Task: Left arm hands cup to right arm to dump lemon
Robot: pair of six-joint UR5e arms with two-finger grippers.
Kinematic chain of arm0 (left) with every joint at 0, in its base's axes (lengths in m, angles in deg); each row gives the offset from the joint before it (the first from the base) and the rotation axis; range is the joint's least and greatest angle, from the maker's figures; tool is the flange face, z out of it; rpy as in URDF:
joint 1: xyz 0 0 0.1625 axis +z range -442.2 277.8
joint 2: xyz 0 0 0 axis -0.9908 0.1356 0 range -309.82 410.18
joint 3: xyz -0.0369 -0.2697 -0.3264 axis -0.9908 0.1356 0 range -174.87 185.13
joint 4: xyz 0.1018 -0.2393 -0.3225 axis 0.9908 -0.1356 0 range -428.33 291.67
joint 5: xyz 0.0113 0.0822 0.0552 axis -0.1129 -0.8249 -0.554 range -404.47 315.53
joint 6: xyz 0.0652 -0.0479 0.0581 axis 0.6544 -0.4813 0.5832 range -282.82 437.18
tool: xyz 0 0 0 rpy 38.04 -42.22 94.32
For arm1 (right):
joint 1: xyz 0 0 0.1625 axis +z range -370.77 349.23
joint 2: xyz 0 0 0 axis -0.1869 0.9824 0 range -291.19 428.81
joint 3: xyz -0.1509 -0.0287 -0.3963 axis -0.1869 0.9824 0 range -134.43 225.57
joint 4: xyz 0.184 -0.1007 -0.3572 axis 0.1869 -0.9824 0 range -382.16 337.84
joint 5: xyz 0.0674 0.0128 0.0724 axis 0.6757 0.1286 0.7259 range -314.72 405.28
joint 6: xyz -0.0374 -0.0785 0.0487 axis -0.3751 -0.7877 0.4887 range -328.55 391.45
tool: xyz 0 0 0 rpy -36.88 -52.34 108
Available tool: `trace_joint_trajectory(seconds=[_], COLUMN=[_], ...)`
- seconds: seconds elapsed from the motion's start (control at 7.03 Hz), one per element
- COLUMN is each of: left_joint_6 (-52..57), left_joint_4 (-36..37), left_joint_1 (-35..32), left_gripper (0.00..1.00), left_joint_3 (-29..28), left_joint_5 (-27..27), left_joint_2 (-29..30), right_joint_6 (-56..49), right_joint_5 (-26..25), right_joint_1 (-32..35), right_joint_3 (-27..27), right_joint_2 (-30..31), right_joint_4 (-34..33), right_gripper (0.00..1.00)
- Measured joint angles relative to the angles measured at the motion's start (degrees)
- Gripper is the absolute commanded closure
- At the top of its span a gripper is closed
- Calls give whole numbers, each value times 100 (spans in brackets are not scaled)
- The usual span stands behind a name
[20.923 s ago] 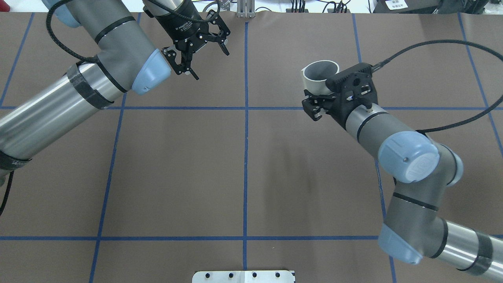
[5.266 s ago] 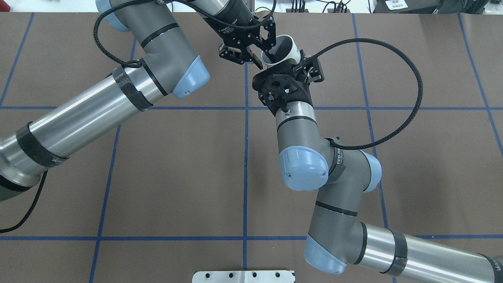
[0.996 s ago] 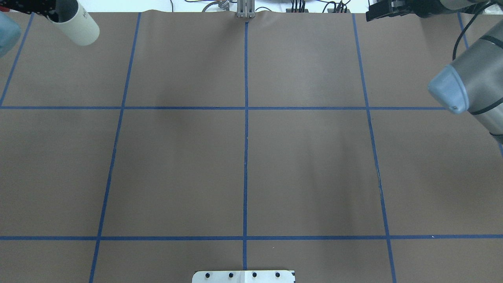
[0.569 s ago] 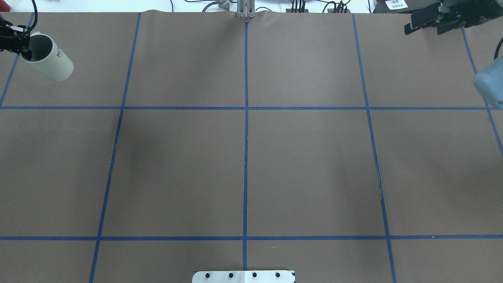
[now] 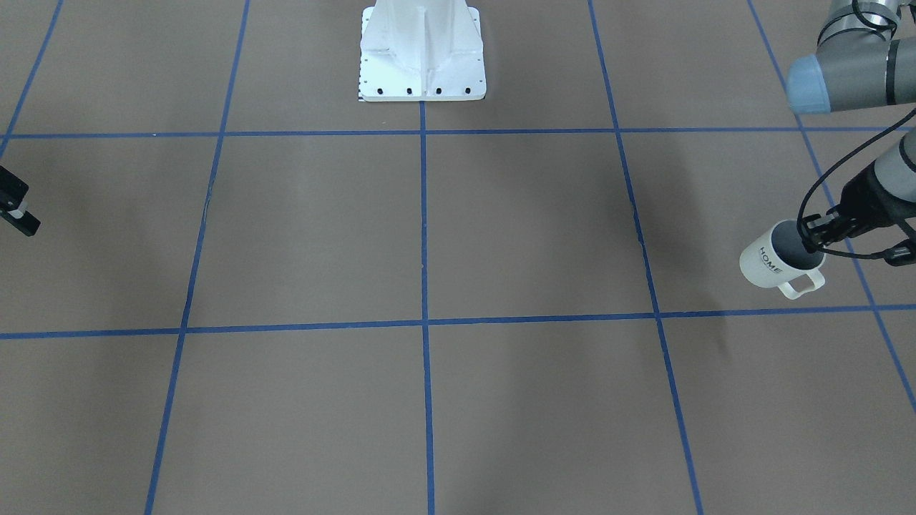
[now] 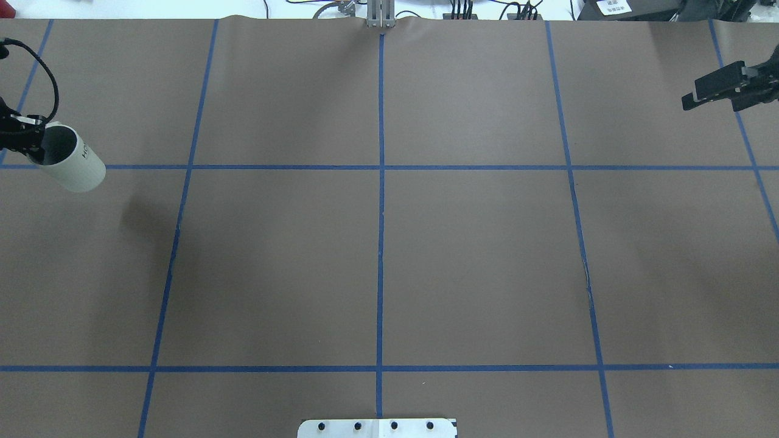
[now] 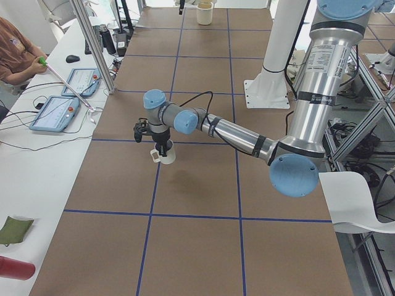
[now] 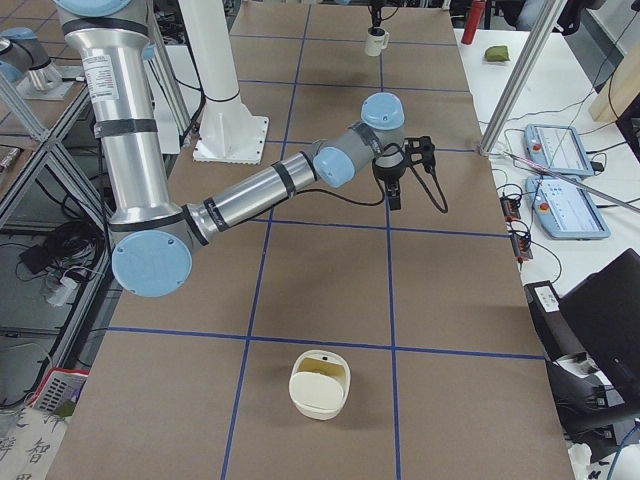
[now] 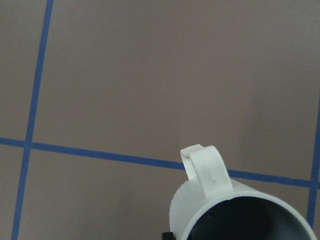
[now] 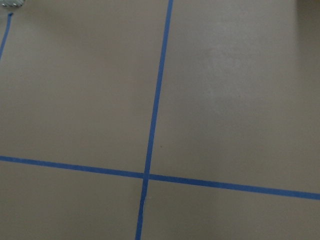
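The cream-white "HOME" cup (image 6: 78, 169) hangs tilted above the table's left edge, over a blue line. My left gripper (image 6: 27, 137) is shut on its rim, one finger inside. The front view shows the cup (image 5: 767, 261) with its handle low and the left gripper (image 5: 812, 239) at its mouth. In the left wrist view the cup (image 9: 210, 200) has a dark inside. The lemon shows in no view. My right gripper (image 6: 694, 97) is empty at the table's right edge, its fingers apart. It also shows in the front view (image 5: 18, 211).
A cream container (image 8: 320, 390) stands on the table beyond my right end; it also shows far off in the exterior left view (image 7: 205, 12). The robot's white base (image 5: 422, 50) is at the near middle. An operator's side table holds tablets (image 7: 52, 114).
The left gripper has carried the cup along the left edge toward the robot's side. The right gripper has drifted right and toward the robot's side along the right edge.
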Motion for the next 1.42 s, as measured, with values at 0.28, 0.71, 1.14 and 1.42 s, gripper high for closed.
trace_joint_trajectory(seconds=[0.28,0.71,1.14,1.42], left_joint_6=[-258,-252,-230,-202], left_joint_4=[-6,-23,-9,-15], left_joint_1=[347,531,670,690], left_gripper=[100,100,3,0], left_joint_3=[268,322,239,278], left_joint_5=[7,30,43,40], left_joint_2=[-296,-586,-632,-710], right_joint_6=[-72,-116,-45,-37], right_joint_5=[1,-2,-66,-82], right_joint_1=[-10,-28,-43,74], right_joint_3=[-128,-151,-159,-203], right_joint_2=[310,476,481,430], right_joint_4=[-3,-10,-204,-235], right_gripper=[0,0,0,0])
